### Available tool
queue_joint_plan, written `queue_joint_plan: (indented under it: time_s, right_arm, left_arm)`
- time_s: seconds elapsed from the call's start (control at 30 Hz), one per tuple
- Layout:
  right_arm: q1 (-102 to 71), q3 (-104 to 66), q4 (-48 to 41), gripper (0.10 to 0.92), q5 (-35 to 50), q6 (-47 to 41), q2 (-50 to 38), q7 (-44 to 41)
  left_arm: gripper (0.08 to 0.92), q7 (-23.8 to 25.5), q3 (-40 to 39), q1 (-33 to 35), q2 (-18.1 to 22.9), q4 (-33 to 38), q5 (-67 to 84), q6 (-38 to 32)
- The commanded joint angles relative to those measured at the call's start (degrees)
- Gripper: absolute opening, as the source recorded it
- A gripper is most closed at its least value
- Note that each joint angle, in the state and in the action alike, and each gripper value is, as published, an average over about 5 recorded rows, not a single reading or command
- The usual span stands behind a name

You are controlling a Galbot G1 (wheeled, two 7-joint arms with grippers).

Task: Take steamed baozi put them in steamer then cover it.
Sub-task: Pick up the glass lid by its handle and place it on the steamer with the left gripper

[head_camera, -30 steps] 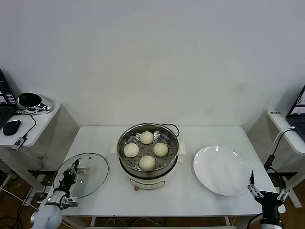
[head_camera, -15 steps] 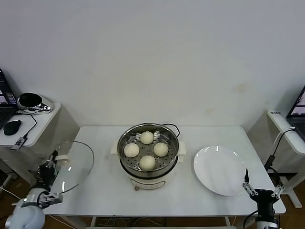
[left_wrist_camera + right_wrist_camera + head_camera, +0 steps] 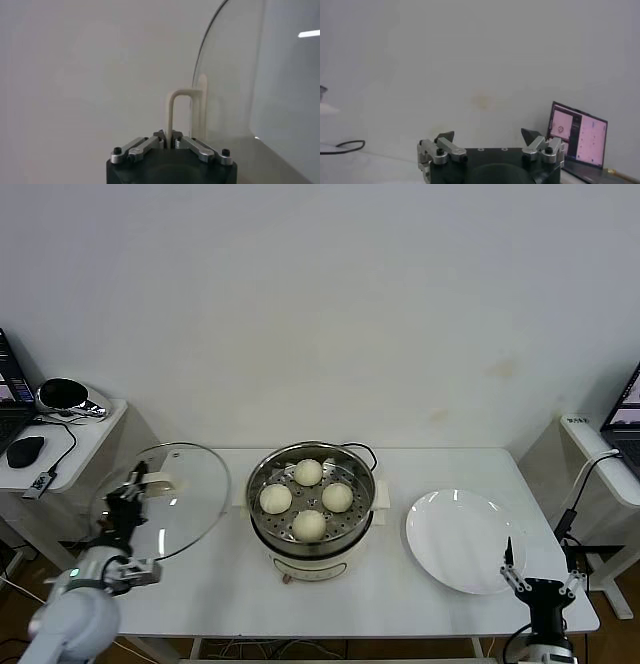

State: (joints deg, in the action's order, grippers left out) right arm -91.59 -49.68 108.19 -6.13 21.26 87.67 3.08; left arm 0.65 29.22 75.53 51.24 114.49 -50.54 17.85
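The steamer (image 3: 311,534), a shiny steel pot on a white base, stands mid-table with four pale baozi (image 3: 309,525) on its perforated tray. My left gripper (image 3: 133,493) is shut on the cream handle of the glass cover (image 3: 185,494) and holds it tilted in the air left of the steamer. In the left wrist view the handle (image 3: 176,112) sits between the closed fingers (image 3: 169,142), with the glass (image 3: 250,80) beyond. My right gripper (image 3: 540,569) is open and empty at the table's front right edge; the right wrist view shows its spread fingertips (image 3: 487,136).
A flat white plate (image 3: 466,540) lies right of the steamer. A black cord (image 3: 366,451) runs behind the pot. A side shelf with a mouse (image 3: 24,449) stands at far left, a laptop (image 3: 625,419) at far right.
My left gripper lifted the cover off the table at the front left, swung it out left, then raised it up and toward the steamer. The right gripper sank slightly.
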Motion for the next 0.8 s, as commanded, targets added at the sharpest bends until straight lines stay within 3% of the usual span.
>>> queue_joint_plan:
  time_s: [0.03, 0.4, 0.8]
  right_arm:
    - [1.57, 1.09, -1.14, 0.823, -3.66, -1.04, 1.03, 0.67]
    - [1.70, 1.15, -1.94, 0.823, -4.93, -1.32, 1.09, 0.44]
    - [0.50, 1.49, -2.59, 0.823, -5.21, -0.48, 0.85, 0.53]
  left_arm:
    - [0.151, 6.82, -23.52, -18.01, 3.91, 1.21, -8.09, 11.34]
    - [0.151, 14.87, -32.10, -25.68, 13.73, -2.31, -19.59, 14.98]
    - [0.151, 16.07, -34.49, -26.56, 21.56, -8.53, -22.18, 14.84]
